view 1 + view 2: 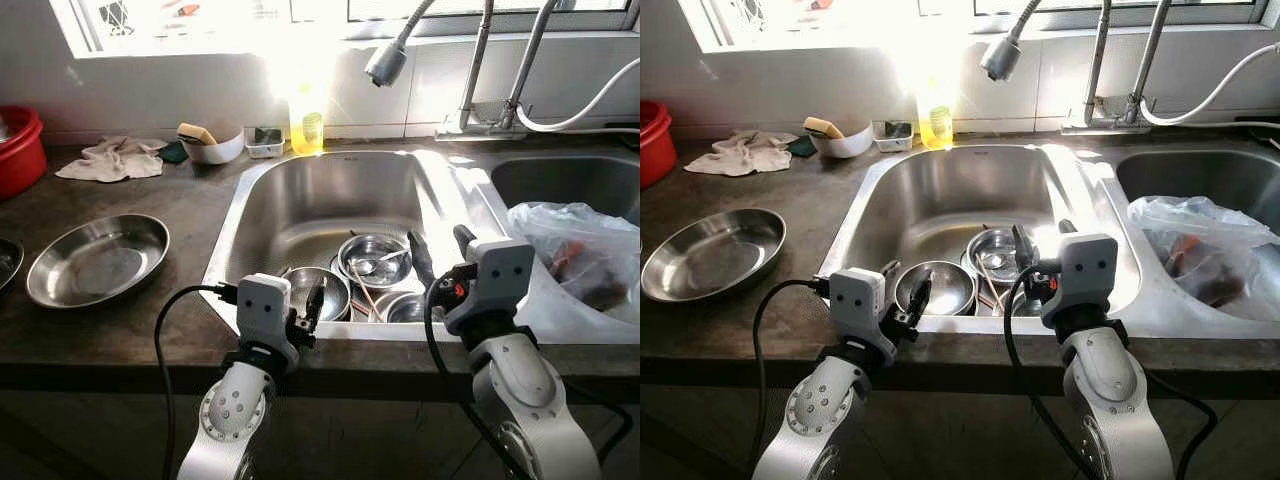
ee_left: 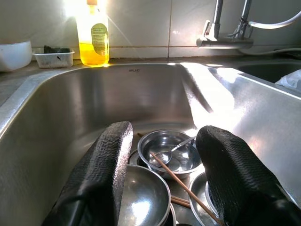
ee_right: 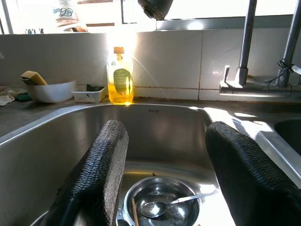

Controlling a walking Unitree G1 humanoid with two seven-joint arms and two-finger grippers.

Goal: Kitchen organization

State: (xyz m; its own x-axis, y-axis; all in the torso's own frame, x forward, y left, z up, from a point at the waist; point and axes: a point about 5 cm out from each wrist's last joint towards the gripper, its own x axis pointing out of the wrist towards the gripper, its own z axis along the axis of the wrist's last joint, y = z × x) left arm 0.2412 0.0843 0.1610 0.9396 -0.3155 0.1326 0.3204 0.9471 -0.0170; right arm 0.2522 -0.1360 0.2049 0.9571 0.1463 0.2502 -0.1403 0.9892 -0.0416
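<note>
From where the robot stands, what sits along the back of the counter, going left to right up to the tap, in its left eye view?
Red tub → cloth → white bowl with a sponge → small white tray → yellow soap bottle → tap head.

- The upper half of the sink [image 1: 300, 200] basin is bare steel, open from above.
- The near half of the basin floor is crowded with small steel bowls [image 1: 372, 258] touching one another; a spoon [image 1: 378, 262] lies in one and chopsticks [image 2: 186, 188] lie across the pile.
- The faucet head [image 1: 385, 62] hangs over the back of the basin.
- A yellow soap bottle [image 1: 306, 120] stands on the back ledge.
- Bare counter [image 1: 190, 195] lies between the sink's left rim and a steel plate [image 1: 97, 258].
- A plastic bag [image 1: 580, 250] fills the right-hand basin.
</note>
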